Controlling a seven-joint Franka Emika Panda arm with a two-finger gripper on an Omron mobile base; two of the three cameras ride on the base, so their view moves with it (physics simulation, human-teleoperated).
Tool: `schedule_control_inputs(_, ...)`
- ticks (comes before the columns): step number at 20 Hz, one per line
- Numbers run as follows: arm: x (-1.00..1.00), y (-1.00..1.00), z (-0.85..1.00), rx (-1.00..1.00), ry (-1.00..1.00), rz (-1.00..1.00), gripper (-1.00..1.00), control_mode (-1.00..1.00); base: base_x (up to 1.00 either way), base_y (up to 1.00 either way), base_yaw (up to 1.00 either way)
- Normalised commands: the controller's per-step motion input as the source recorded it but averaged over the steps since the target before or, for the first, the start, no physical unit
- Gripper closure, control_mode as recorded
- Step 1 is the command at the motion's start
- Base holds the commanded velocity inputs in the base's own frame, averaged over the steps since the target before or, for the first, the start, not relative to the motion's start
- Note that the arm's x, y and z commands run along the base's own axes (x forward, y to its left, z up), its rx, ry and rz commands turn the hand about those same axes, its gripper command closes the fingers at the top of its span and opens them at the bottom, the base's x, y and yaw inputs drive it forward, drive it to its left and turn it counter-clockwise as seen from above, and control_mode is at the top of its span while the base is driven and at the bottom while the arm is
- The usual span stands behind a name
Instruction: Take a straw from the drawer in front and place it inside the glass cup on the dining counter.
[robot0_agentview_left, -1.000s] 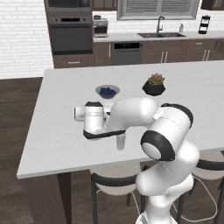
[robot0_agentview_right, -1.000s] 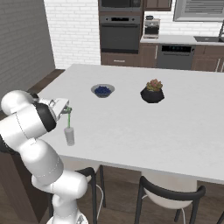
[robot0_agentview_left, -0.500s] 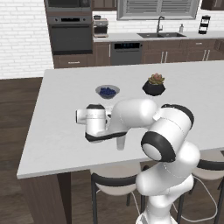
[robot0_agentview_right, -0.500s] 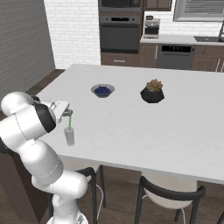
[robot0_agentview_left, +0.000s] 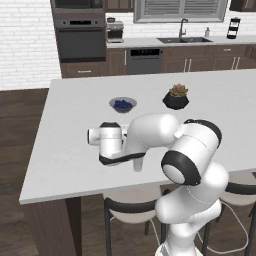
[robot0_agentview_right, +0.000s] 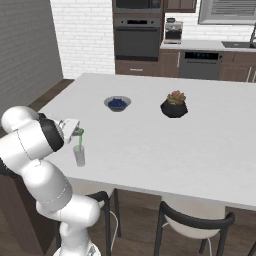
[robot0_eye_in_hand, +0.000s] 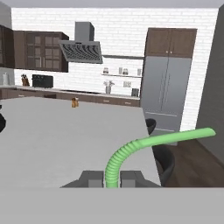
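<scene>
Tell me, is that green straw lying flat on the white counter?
No, the straw stands upright, its lower end inside the glass cup, with the pincer gripping its top.

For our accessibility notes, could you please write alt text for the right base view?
A white robot arm's gripper holds a thin green straw upright in a small clear glass cup on a large white dining counter. Farther back stand a grey bowl of blue berries and a black-potted plant.
</scene>
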Motion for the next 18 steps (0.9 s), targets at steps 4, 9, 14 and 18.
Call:
schedule_control_inputs(4,0.01,0.13,-0.19,0.0,-0.03,0.0,1.0,-1.0,0.0,0.0,0.0)
schedule_control_inputs(9,0.01,0.09,-0.28,0.0,-0.03,0.0,1.0,-1.0,0.0,0.0,0.0)
schedule_control_inputs(14,0.0,0.04,-0.37,0.0,-0.04,0.0,1.0,-1.0,0.0,0.0,0.0)
schedule_control_inputs(18,0.0,0.0,-0.3,0.0,-0.08,0.0,1.0,-1.0,0.0,0.0,0.0)
